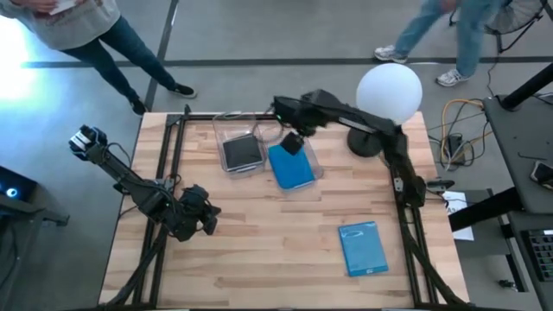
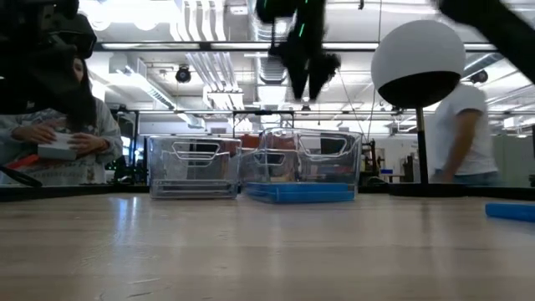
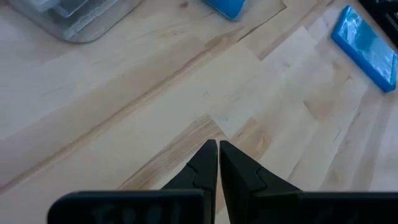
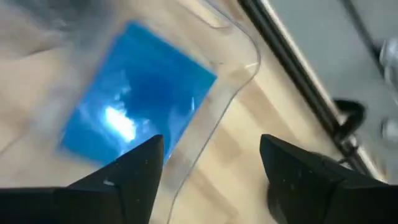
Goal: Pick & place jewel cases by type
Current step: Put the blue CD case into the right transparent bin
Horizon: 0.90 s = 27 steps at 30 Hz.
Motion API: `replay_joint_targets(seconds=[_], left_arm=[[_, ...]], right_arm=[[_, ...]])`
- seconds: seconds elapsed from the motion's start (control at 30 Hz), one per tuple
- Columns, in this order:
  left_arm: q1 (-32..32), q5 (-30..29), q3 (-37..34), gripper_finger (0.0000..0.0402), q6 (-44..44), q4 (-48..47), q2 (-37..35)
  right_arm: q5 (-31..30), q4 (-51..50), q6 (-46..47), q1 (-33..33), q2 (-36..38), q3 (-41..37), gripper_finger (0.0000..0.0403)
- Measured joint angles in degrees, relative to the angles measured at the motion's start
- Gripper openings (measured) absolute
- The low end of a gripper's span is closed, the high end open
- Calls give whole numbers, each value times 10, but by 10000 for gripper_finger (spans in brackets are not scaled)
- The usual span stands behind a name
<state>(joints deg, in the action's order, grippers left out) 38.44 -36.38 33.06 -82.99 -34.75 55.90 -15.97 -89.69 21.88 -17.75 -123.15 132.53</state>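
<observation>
Centrally, a blue jewel case point(image 1: 291, 168) lies in the right clear bin point(image 1: 313, 157); a dark jewel case point(image 1: 241, 152) sits in the left clear bin point(image 1: 226, 131) — both bins touching, near the far edge. Another blue jewel case point(image 1: 363, 249) rests alone on open tabletop point(image 1: 276, 250). Right hand point(image 1: 292, 142) hovers over the blue bin, fingers spread, empty. Left hand point(image 1: 211, 219) — fingers closed, empty — waits near the left edge.

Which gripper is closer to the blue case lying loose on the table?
Right. The left gripper, shut, sits across bare table from the loose blue case. The right gripper, open, hovers closer, over the bin holding another blue case.
</observation>
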Motion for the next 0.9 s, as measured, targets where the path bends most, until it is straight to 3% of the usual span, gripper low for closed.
replay_joint_targets(seconds=[0.07,0.17,0.2,0.37,0.5,0.6,0.7,0.77,0.9], left_arm=[[0,-5,0,0,13,1,0],[-1,-14,-1,0,27,2,0],[-1,-16,-1,0,31,2,0],[-2,-24,-1,0,37,8,0],[-2,-23,-4,0,37,19,0],[-2,-22,-5,0,38,39,0],[-2,-11,-5,0,48,74,0],[-2,15,-5,0,74,110,1],[-1,58,-5,0,101,171,18]], right_arm=[[21,-2,6,43,40,-19,265],[182,1,85,106,78,-81,261],[205,3,120,134,88,-107,257],[200,2,332,292,185,-287,233],[175,49,634,406,251,-455,209],[205,156,812,476,298,-573,191],[218,284,917,519,298,-662,176],[216,300,980,532,290,-694,169],[204,358,996,543,266,-723,165]])
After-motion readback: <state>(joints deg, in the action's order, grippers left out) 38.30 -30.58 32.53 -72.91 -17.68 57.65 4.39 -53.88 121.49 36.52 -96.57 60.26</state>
